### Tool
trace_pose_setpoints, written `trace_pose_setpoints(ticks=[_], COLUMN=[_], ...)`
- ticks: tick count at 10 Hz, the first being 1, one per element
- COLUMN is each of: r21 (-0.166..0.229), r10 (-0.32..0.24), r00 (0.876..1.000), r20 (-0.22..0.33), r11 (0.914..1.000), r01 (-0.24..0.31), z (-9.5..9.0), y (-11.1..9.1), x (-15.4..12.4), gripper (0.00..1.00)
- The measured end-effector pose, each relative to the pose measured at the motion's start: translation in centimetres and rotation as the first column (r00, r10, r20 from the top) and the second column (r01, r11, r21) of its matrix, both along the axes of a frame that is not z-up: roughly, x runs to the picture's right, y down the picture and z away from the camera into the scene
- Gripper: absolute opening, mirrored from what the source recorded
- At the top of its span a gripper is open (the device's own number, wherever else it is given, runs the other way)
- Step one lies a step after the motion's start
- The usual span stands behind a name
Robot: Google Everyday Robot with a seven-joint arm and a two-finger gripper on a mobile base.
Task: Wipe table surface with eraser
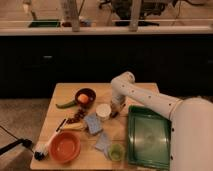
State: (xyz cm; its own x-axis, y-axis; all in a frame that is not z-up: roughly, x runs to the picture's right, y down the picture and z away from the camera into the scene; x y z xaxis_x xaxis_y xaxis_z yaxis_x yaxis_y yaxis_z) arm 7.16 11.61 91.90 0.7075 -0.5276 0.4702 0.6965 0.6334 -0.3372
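The light tan wooden table surface (57,92) fills the middle of the camera view. My white arm reaches in from the lower right and bends down. The gripper (116,111) is low over the table, just right of the white round cup (103,111) and left of the green tray (148,136). I cannot pick out the eraser as a separate tan-brown block. It may be hidden at the gripper's tip, which looks dark against the wood.
Two blue-grey square pads (93,122) (102,142) lie in front of the cup. An orange bowl (65,146), a black-handled brush (45,145), a small green cup (116,151), a dark bowl holding an orange thing (84,96) and a green vegetable (65,104) crowd the table's left and front.
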Motion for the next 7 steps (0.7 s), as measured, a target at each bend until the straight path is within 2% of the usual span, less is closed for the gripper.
trace_pose_setpoints(ticks=[2,4,7], r21=[-0.009,-0.013,0.001], r10=[0.002,0.004,0.01], r00=[0.999,0.996,0.987], r20=[-0.034,-0.091,-0.163], r11=[1.0,0.9999,0.9999], r01=[-0.002,-0.005,-0.01], z=[-0.2,0.1,1.1], y=[0.2,-0.1,-1.2], x=[1.7,4.2,6.3], gripper=[0.0,0.0,0.0])
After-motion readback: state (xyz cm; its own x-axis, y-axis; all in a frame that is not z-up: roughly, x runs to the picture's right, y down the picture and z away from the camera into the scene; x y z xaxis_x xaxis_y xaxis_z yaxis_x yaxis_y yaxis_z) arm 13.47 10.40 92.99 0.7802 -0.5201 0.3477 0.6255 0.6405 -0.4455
